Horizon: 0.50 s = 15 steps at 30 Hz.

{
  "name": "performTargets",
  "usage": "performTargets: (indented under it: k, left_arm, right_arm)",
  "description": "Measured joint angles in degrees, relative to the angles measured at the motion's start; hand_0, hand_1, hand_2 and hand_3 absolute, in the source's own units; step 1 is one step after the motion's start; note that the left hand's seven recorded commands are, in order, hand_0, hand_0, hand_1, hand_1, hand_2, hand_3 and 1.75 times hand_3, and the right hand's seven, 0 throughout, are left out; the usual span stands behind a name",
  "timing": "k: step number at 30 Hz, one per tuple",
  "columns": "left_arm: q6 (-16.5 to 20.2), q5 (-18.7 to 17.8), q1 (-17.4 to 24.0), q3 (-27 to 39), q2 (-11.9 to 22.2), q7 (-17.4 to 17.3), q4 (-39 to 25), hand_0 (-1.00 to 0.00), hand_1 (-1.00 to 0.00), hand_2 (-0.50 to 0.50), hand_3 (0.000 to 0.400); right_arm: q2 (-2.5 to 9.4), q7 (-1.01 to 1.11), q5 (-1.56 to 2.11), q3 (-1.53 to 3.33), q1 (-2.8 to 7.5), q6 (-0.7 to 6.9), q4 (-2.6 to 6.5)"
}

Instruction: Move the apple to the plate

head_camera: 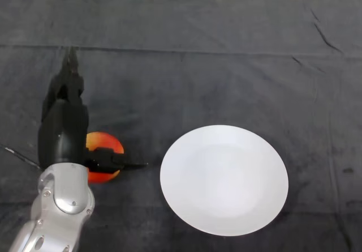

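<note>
Left hand (pixel 63 128), chunky black plastic, sits spread open against a glossy round red-orange apple (pixel 105 150), thumb across it; smooth white round plate (pixel 224 179) lies nearby on the dark cloth tabletop (pixel 215 71).

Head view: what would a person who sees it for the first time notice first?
The eye goes first to the big white plate, lying bare on the dark cloth right of centre. Next comes the red-orange apple at the lower left, the only bright colour, partly hidden by the black left hand that is placed over it, with the thumb lying across its front. Apple and plate are apart, with cloth between them.
</note>
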Motion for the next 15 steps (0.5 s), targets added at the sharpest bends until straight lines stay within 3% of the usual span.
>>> performTargets:
  k: [15]
  left_arm:
    - [-2.1,-2.4,-0.2,-0.4,0.0,-0.4,8.3,0.0,0.0,0.0,0.0]
  right_arm:
    - [0.0,0.0,0.0,0.0,0.0,0.0,0.0]
